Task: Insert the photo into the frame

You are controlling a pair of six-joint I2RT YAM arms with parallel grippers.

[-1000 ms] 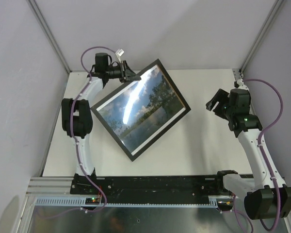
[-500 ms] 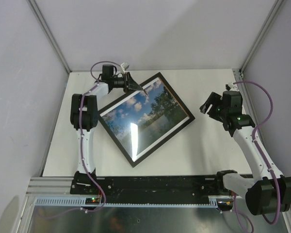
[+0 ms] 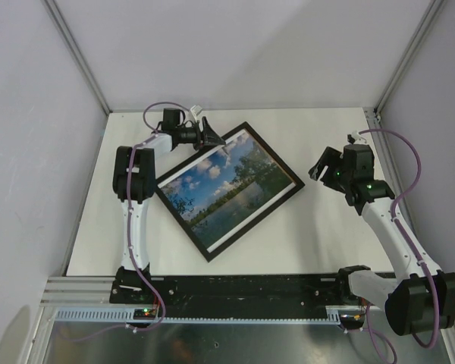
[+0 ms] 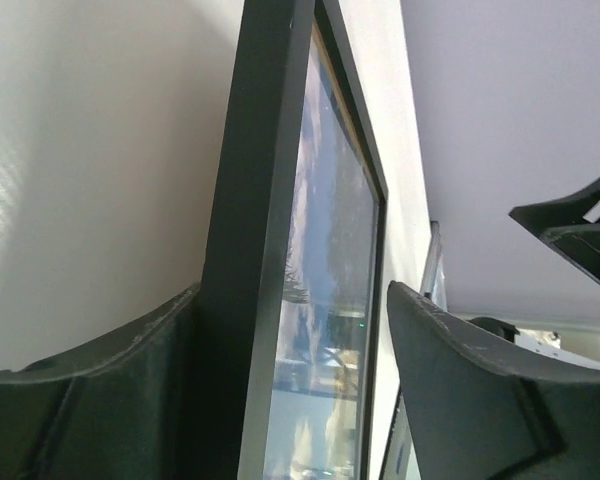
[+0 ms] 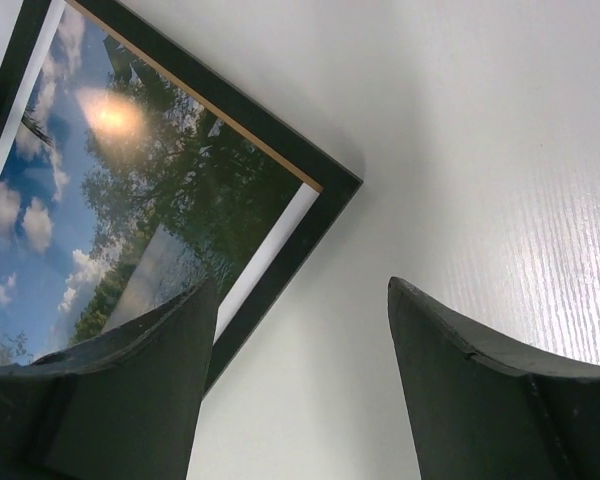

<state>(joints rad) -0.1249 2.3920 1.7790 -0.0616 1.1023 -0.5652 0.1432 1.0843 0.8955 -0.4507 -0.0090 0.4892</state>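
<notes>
Left jaws: spread, straddling the far-left edge of the frame (image 4: 255,250). One finger (image 4: 100,380) rests against the outer black side. The other finger (image 4: 480,390) stands clear above the pane. Nothing is pinched.

Right jaws: wide and empty, hovering off the frame's right corner, over bare desk (image 3: 303,243).

The photo (image 3: 220,186) sits in the frame behind the pane, picture side up. The frame lies flat and skewed in the middle of the desk.

Risks, as I judge them:
- If you back the left arm (image 3: 136,174) off sideways rather than along the jaws' own line, the touching finger may drag or tip the frame's edge.
- If you close again, you lift a frame that looks already set down.
- The right jaws are near that corner, so a low sweep leftward could nudge it.

Views:
- Only the left wrist shows which finger touches and which is clear. From above, the jaws merge with the black border.
- Only the top view gives the whole frame and both arms.
- The right wrist shows the right corner lying flat on the desk, with a white strip between print and border on one side. The print may sit off-centre. I cannot tell.
- No view shows the frame's back.
</notes>
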